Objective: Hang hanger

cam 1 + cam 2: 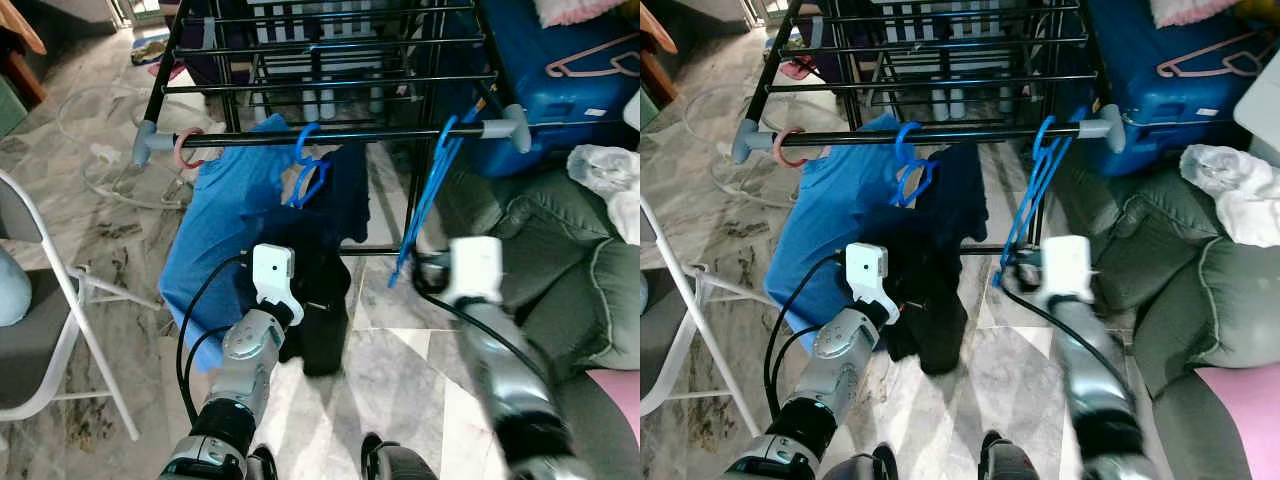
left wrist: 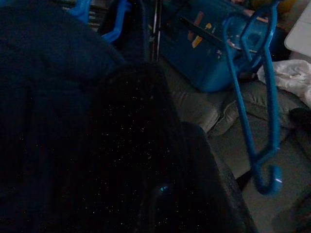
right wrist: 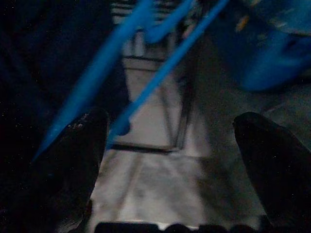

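Empty blue hanger (image 1: 425, 195) is hooked on the rack's near rail (image 1: 330, 138), right of the shirt, prob. just hung. Right gripper (image 3: 170, 141) is just right of its lower end w/ jaws wide, nothing between. Left gripper (image 1: 300, 300) is buried in dark cloth (image 1: 315, 290); jaws can't be told.

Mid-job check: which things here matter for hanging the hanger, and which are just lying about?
For the job:
- blue hanger, hooked on the rail
- rack rail
- right gripper, fingers open beside the hanger
- left gripper, against the dark clothes

Lying about:
- dark clothes
- blue shirt
- pink hook
- blue suitcase
- folding chair
- white cloth
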You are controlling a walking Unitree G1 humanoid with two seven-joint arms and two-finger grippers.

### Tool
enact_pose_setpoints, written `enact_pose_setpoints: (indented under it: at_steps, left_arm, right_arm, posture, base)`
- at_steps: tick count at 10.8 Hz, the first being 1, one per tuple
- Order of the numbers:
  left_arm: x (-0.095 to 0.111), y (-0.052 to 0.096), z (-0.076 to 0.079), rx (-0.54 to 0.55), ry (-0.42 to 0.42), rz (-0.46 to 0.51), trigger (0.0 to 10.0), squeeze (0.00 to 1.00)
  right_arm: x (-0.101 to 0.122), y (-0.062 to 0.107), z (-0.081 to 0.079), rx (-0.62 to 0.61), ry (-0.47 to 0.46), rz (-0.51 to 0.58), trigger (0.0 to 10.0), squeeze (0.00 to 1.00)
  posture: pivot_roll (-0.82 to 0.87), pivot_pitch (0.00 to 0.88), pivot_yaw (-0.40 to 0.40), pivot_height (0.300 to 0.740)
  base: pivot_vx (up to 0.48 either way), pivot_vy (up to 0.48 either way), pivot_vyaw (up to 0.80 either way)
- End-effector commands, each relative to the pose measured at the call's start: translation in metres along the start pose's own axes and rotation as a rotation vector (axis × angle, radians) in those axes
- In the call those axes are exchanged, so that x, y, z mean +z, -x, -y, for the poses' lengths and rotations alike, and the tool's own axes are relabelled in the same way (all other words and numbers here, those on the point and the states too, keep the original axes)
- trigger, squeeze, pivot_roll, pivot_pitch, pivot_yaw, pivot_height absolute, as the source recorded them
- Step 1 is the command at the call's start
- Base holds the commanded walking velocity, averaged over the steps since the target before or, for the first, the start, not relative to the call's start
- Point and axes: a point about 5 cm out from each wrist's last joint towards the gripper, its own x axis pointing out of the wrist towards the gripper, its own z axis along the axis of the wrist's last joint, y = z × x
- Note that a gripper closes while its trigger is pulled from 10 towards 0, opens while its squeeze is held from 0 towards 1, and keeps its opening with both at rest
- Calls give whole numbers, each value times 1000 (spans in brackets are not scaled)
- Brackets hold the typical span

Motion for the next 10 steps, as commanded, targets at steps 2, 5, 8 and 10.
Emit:
enact_pose_setpoints:
  at_steps: [2,5,8,10]
  left_arm:
    - [5,-2,0,-8,-17,13,10000,0]
    - [6,-4,2,-18,-16,11,10000,0]
    - [5,-4,-1,5,4,4,10000,0]
    - [2,-1,-1,12,5,-4,10000,0]
  right_arm:
    - [10,8,12,-47,40,50,10000,0]
    - [29,13,20,-104,102,137,10000,0]
    - [28,15,6,-59,56,135,10000,0]
    - [21,19,5,-62,40,107,10000,0]
  posture:
    - [-250,137,78,740]
    - [-260,139,81,740]
    - [-253,143,73,740]
    - [-252,147,71,740]
  base:
    - [0,0,0]
    - [0,0,0]
    - [0,0,0]
    - [0,313,0]
